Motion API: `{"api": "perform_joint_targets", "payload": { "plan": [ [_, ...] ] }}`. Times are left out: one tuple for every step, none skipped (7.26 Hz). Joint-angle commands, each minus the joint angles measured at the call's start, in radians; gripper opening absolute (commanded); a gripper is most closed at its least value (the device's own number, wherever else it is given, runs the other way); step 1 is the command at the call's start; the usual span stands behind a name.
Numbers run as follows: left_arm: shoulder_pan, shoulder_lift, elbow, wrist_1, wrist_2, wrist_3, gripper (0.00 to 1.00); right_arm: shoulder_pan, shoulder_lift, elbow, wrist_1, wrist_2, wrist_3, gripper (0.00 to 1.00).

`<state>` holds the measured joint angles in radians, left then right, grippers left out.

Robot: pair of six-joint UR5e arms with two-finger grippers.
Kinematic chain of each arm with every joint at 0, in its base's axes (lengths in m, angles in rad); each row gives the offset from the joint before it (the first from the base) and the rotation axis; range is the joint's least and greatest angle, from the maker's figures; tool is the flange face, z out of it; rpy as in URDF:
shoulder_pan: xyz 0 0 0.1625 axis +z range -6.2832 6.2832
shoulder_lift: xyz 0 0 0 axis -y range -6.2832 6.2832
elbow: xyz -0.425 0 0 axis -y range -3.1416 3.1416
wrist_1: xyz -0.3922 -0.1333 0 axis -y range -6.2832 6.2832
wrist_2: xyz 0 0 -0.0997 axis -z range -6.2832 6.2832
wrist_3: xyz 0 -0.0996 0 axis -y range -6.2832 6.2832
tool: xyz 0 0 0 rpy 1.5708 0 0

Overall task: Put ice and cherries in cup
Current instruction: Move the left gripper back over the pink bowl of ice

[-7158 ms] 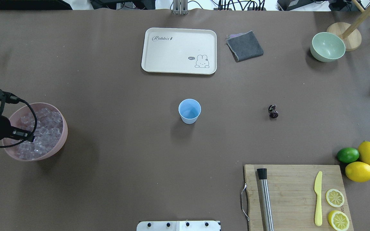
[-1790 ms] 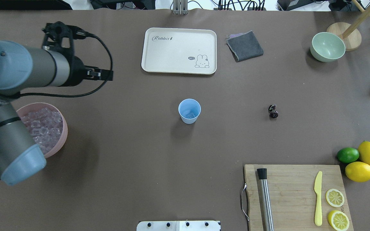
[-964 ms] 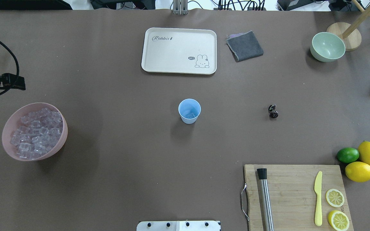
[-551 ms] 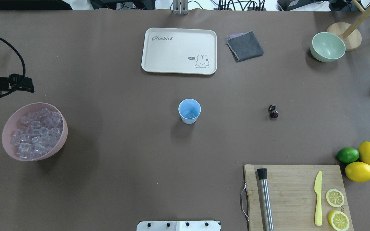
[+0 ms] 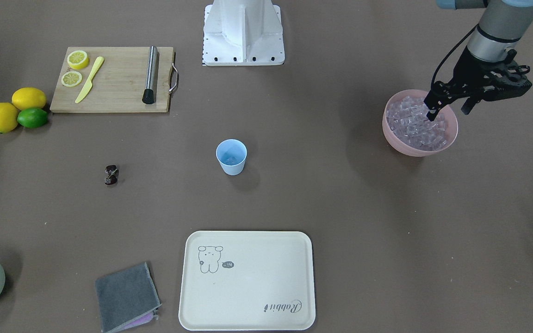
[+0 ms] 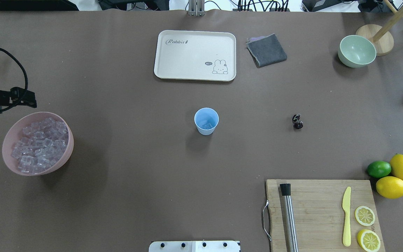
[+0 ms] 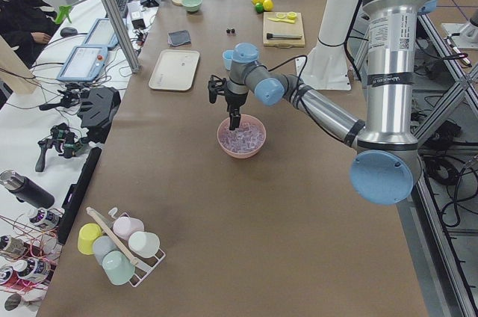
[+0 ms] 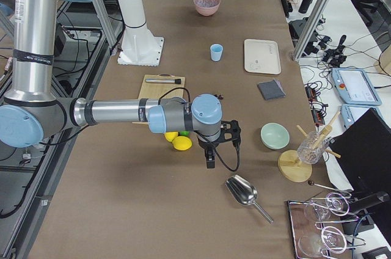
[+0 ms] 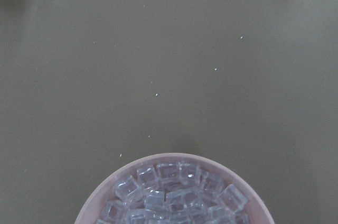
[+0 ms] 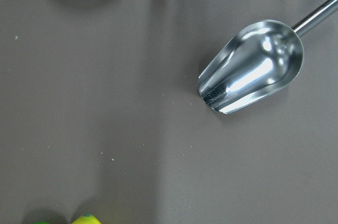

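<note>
1. Some ice (image 6: pixel 207 124) is now lying in the blue cup (image 6: pixel 205 131), which was standing empty a few seconds ago in the middle of the counter (image 6: pixel 135 157).
2. Meanwhile the left pincer (image 5: pixel 447 113) is coming back over the pink bowl (image 6: pixel 70 147), fingers apart and carrying nothing, probably for more cubes.
3. Both cherries (image 6: pixel 297 121) are sitting untouched, well apart from the cup.
4. Far off, the right pincer (image 8: pixel 209 160) is hanging by the metal scoop (image 10: pixel 253 65); its fingers are apart.
</note>
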<state>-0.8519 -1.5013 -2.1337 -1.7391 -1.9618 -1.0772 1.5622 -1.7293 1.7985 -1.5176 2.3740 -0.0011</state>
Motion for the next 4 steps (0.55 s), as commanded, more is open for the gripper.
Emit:
{"api": "perform_joint_targets", "payload": {
  "plan": [
    [0.118,0.016,-0.002,-0.029,0.073,-0.12,0.97,-0.03,-0.015,-0.001,-0.024,-0.009,0.009,1.0],
    [0.146,0.016,0.005,-0.036,0.081,-0.125,0.82,-0.03,-0.015,0.002,-0.03,-0.004,0.01,1.0],
    [0.152,0.018,0.005,-0.036,0.083,-0.13,0.81,-0.03,-0.016,0.002,-0.029,-0.012,0.012,1.0],
    [0.155,0.018,0.011,-0.036,0.081,-0.129,0.81,-0.028,-0.019,0.007,-0.029,-0.018,0.01,1.0]
  ]
}}
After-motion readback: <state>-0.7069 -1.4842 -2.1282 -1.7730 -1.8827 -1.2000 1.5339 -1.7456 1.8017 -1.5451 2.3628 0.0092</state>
